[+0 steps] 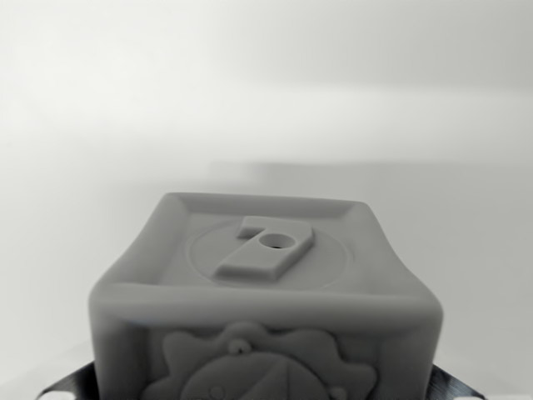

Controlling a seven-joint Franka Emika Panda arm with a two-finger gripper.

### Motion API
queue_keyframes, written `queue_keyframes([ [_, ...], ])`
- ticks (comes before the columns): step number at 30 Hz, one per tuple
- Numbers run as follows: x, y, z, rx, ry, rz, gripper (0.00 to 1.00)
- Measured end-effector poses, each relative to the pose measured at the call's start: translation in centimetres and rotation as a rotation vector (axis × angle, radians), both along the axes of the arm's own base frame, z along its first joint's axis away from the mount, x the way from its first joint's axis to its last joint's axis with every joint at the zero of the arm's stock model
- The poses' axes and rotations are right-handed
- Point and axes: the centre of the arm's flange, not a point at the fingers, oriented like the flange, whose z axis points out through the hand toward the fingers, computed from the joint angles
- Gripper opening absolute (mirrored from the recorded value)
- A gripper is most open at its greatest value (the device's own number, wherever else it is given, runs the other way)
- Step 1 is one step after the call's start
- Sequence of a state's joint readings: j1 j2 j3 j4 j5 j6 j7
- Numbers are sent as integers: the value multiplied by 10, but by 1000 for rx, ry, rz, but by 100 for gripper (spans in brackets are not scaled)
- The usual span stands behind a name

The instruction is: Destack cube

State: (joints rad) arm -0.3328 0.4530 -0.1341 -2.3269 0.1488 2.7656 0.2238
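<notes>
Filling the lower half of the wrist view, a soft-looking grey toy cube [265, 292] sits closest to the lens, its rounded rim framing a sunken top face with a raised numeral 7 [265, 247] that has a small round hole near its upper end. On the side facing the camera a relief figure with a scalloped outline, perhaps a lion or a sun, is cut off by the bottom edge. At the two bottom corners, dark parts of the end effector [62, 385] show on either side of the cube, so the cube lies centred between them and just ahead of the camera; whether the fingers press on its sides or merely flank it cannot be told, since the contact zone is out of frame. Whether another cube lies beneath it is equally hidden. Beyond it a pale, featureless worktop [466, 242] runs back to a blurred light background. Judging from this alignment, the coming move turns on the cube staying square between the fingers, with a straight lift upward to free it from whatever it rests on.
</notes>
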Motion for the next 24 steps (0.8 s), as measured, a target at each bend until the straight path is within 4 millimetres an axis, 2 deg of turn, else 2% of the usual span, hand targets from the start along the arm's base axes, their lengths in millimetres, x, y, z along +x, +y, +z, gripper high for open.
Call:
queue_keyframes([
  [12, 0, 0, -20, 0, -1, 1, 0],
  [24, 0, 0, -29, 0, -2, 0, 0],
])
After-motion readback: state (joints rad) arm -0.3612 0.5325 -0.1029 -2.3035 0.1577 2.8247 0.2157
